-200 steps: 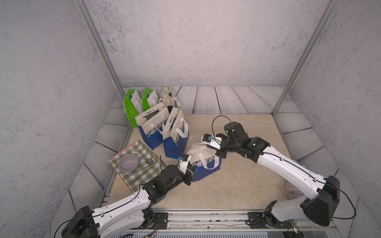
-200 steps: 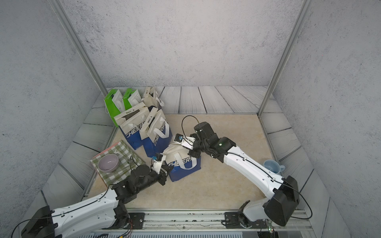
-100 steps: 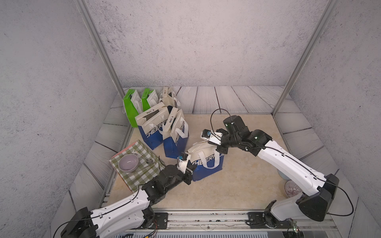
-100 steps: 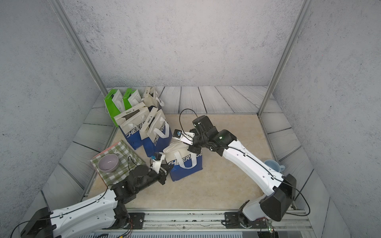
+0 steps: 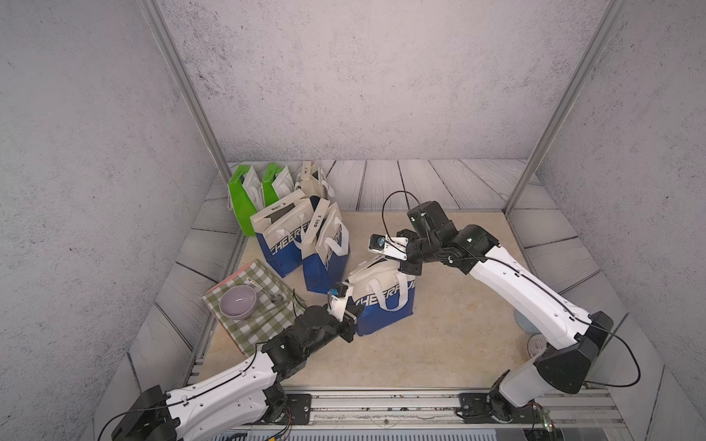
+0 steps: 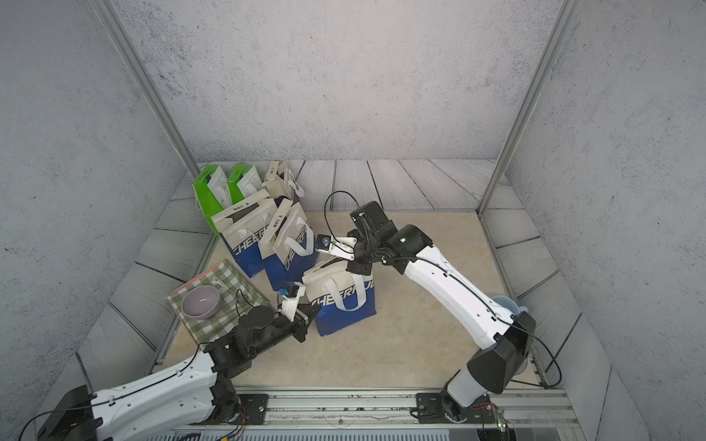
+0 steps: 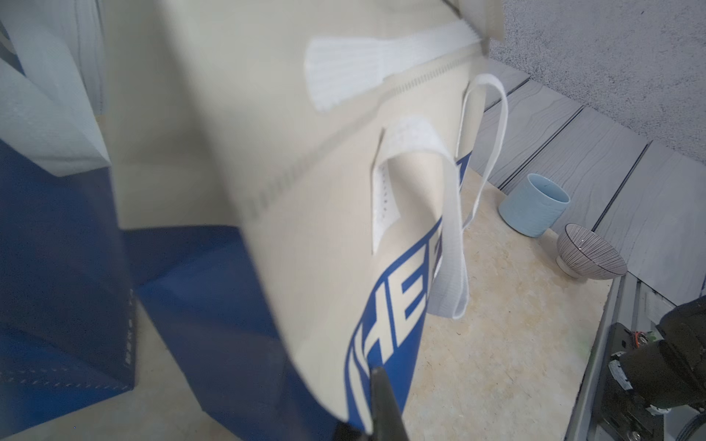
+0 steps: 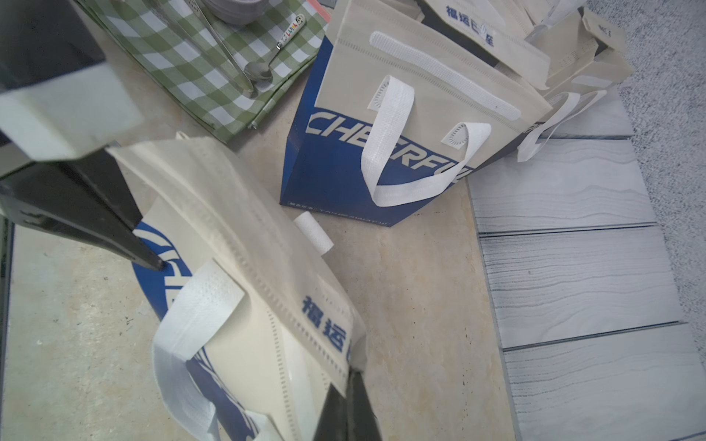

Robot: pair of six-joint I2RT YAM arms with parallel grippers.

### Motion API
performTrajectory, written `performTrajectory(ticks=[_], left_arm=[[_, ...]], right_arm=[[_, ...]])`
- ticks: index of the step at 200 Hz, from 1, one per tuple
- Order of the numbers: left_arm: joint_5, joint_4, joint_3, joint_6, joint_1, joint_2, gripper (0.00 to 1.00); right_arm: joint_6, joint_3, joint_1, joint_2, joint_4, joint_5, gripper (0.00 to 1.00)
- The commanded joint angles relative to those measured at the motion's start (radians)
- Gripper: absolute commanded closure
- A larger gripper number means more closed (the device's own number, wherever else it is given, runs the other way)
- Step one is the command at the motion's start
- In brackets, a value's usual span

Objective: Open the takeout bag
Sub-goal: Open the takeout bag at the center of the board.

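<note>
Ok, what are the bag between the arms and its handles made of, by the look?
The takeout bag looks like matte non-woven fabric, cream over blue: soft folds, dotted pressed seams. Its handles seem white embossed non-woven or webbing strap, from the pinpoint texture. The white closure strip is probably hook-and-loop; fuzzy ribbed surface, unconfirmed.

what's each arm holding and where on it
Both hold the front takeout bag, jaws shut: the left jaws pinch its blue lettered band at the corner nearest that arm, the right jaws pinch its cream top flap at the opposite end.
</note>
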Motion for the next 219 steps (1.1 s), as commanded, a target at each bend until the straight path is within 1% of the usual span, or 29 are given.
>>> performTrajectory(ticks=[1,27,62,70,90,104,118,153,203,219], left_arm=[[0.004,-0.084,-0.026,0.012,-0.006,0.006,1.0],[0.006,-0.073,-0.027,0.01,-0.006,0.004,1.0],[0.013,-0.07,-0.027,0.007,-0.006,0.002,1.0],[0.013,-0.067,-0.028,0.006,-0.006,0.0,1.0],[0.012,-0.067,-0.03,0.006,-0.006,0.0,1.0],[0.013,-0.064,-0.031,0.003,-0.006,0.002,1.0],[0.013,-0.062,-0.031,0.001,-0.006,0.002,1.0],[0.015,-0.064,-0.032,0.001,-0.007,-0.002,1.0],[0.011,-0.066,-0.035,0.002,-0.005,-0.009,1.0],[0.01,-0.062,-0.036,0.003,-0.007,-0.007,1.0]], right_arm=[[-0.026,0.055,-0.018,-0.005,0.049,0.052,1.0],[0.028,-0.022,-0.019,-0.051,0.099,-0.027,1.0],[0.13,-0.186,-0.018,-0.146,0.228,-0.072,0.99],[0.147,-0.21,-0.019,-0.157,0.236,-0.077,0.96],[0.176,-0.267,-0.019,-0.177,0.251,-0.064,0.83],[0.192,-0.306,-0.019,-0.19,0.272,-0.052,0.76],[0.203,-0.333,-0.019,-0.198,0.289,-0.049,0.73],[0.221,-0.357,-0.019,-0.206,0.308,-0.017,0.71],[0.22,-0.431,-0.017,-0.242,0.382,0.007,0.69],[0.214,-0.439,-0.017,-0.241,0.377,0.024,0.69]])
